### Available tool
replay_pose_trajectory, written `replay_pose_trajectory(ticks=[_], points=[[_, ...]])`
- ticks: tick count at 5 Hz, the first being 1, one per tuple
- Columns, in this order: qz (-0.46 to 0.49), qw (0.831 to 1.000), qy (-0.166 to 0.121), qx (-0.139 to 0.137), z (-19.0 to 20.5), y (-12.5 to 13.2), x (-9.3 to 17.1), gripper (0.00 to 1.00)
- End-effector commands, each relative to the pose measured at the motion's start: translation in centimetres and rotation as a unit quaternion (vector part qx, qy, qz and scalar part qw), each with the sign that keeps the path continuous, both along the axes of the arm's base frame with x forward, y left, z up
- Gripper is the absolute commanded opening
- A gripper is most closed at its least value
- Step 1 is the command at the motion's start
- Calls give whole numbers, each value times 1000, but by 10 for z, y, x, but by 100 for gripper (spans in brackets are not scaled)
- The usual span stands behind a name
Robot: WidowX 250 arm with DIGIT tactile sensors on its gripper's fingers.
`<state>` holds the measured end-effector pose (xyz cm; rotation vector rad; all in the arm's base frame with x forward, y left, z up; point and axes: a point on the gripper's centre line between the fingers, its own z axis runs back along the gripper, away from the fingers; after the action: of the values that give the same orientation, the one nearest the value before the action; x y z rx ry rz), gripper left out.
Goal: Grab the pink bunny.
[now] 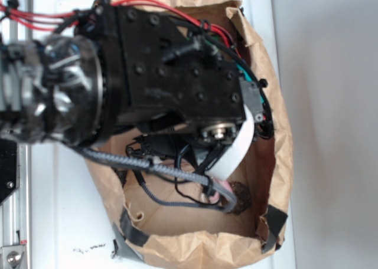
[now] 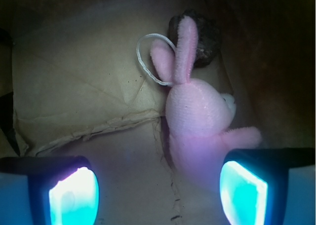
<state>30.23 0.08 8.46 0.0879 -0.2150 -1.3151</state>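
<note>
In the wrist view the pink bunny (image 2: 197, 111) lies on the floor of a brown paper bag, ears pointing away from me and a thin white loop (image 2: 143, 57) beside them. My gripper (image 2: 158, 195) is open well above the floor. Its right finger (image 2: 244, 193) hovers above the bunny's lower body, and its left finger (image 2: 74, 195) stands far off over bare paper. Nothing is clamped. In the exterior view only a sliver of the pink bunny (image 1: 217, 187) shows under the arm, which reaches down into the bag.
A dark brown rough lump (image 2: 205, 40) lies just behind the bunny's ears, near the bag's corner. The paper bag (image 1: 195, 248) has tall crumpled walls all round, taped at the corners. A creased fold (image 2: 89, 131) crosses the bag floor.
</note>
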Motion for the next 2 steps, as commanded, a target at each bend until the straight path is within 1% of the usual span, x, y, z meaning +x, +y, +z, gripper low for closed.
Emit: replay_pose_trajectory(ticks=[1, 2], points=[[-69, 996, -64, 8, 6, -2, 21, 100], [-84, 993, -86, 13, 2, -4, 27, 100]])
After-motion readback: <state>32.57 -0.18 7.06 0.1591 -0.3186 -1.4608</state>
